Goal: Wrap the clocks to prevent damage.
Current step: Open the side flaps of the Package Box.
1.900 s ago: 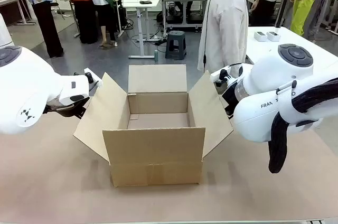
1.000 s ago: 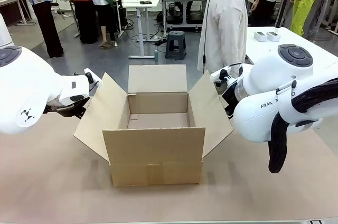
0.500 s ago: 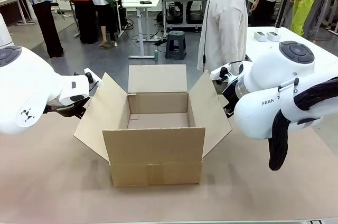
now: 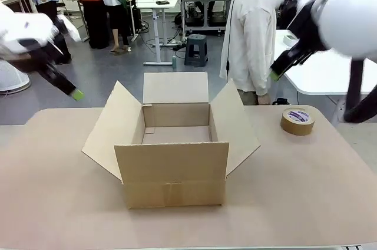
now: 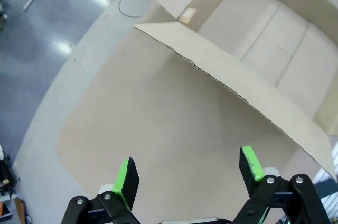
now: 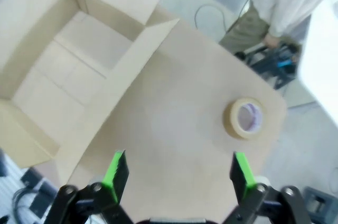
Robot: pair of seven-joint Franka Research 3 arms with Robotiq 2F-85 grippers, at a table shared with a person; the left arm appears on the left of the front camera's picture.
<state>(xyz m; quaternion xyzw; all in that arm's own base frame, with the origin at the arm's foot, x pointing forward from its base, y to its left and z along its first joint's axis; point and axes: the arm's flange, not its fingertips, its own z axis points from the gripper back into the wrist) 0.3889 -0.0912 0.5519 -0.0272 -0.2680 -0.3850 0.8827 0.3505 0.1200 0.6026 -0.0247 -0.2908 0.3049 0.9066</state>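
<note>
The clocks are out of view. An open cardboard box [image 4: 174, 144] stands mid-table with its four flaps spread and nothing visible inside. My left gripper [image 4: 75, 92] hangs high above the table's far left corner, blurred with motion. From its wrist camera the left gripper [image 5: 187, 168] is open and bare over the tabletop beside the box's flap [image 5: 232, 89]. My right gripper [image 4: 274, 75] is raised at the far right; in the right wrist view it [image 6: 177, 167] is open with nothing in it, above the table between the box [image 6: 63, 71] and a tape roll [image 6: 245, 118].
A roll of brown tape [image 4: 297, 121] lies on the table's far right. A person in a white shirt [image 4: 250, 26] stands behind the box at the far side. The brown tabletop [image 4: 59, 203] is bare around the box.
Both arms have swung up and away from the box's side flaps, where they sat low a half second ago. The tape roll, hidden behind the right arm before, now shows.
</note>
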